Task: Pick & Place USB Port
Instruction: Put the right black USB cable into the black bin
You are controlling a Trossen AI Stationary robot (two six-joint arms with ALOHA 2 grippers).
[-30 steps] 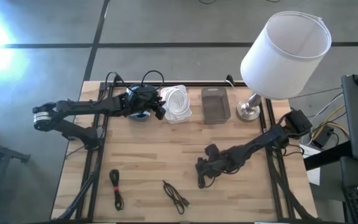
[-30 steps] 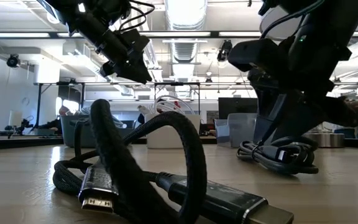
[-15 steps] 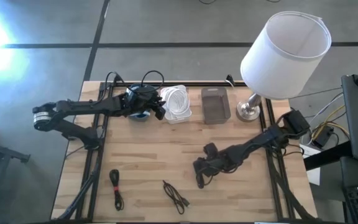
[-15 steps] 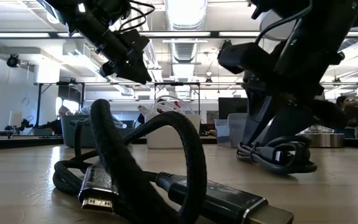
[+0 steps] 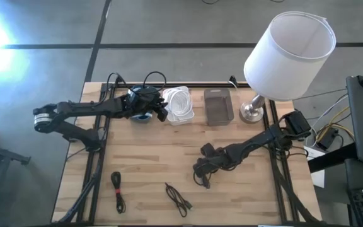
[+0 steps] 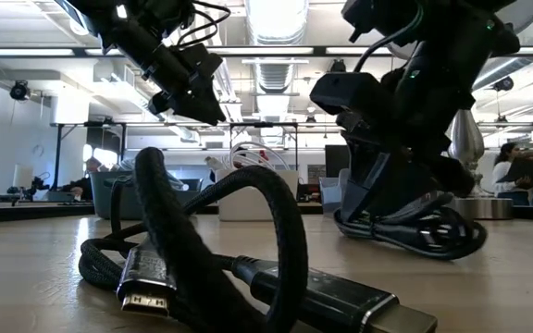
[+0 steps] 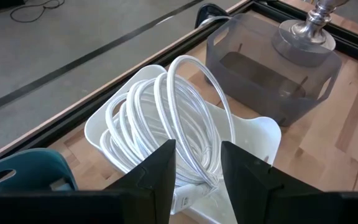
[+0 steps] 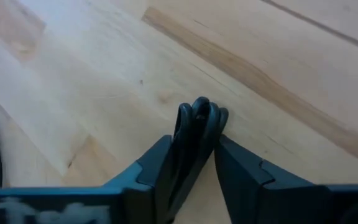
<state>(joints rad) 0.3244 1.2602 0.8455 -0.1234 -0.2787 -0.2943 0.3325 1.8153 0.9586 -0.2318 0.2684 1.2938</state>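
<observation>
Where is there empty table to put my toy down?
Bare wood lies between the white bin and the two black cables, left of the right claw. The back edge is crowded: bins, lamp, left claw.

No legible text or labels.

The left tool, fingers slightly parted, hangs over a white bin holding a coiled white cable; beside it on the bench stands a grey bin.
</observation>
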